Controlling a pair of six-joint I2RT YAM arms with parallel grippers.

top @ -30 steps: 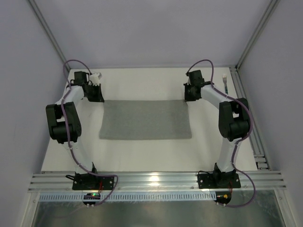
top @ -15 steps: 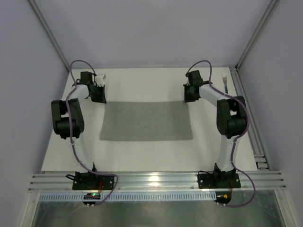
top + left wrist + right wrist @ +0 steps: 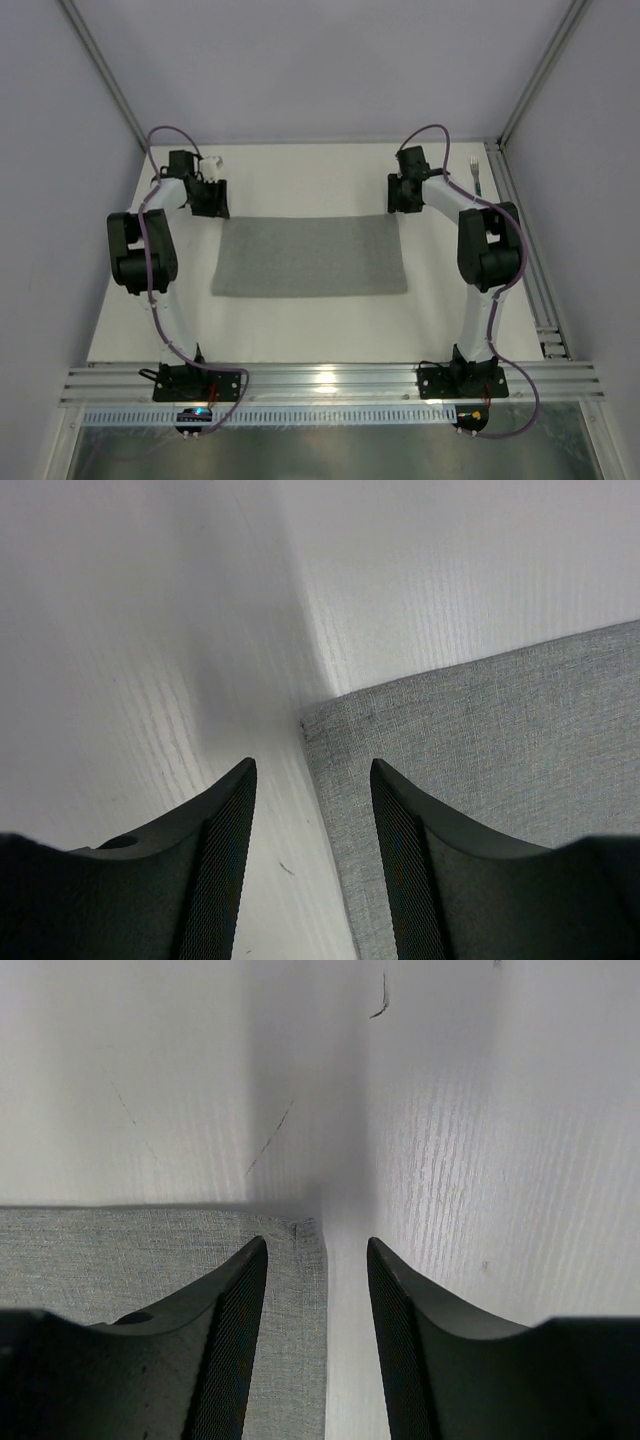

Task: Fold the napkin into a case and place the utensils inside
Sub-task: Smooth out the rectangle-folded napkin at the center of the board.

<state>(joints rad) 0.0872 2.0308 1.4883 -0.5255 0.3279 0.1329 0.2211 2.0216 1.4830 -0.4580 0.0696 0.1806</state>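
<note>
We see the napkin (image 3: 308, 256) lying flat in the middle of the surface (image 3: 300, 325) as a wide grey rectangle, its long edges running left to right. Its weave looks smooth, with no raised fold that we can make out from above.

At its far left corner sits the left tool (image 3: 312, 764). In the left wrist view its two dark ribbed fingers stand apart. One is over the bare white surface and the other over the cloth, so the napkin's side edge runs down between them. The corner itself lies just beyond the fingertips, and nothing is pinched between them.

At the far right corner we find the right tool (image 3: 316, 1242) in a mirrored pose, also with its fingers apart. One finger is over the cloth and the other over the bare surface, and the corner shows in the gap just ahead of the tips. It holds nothing either.

Further out, the fork (image 3: 476, 175) lies near the far right corner of the surface, well apart from the napkin, with its prongs pointing away from the arm bases.
</note>
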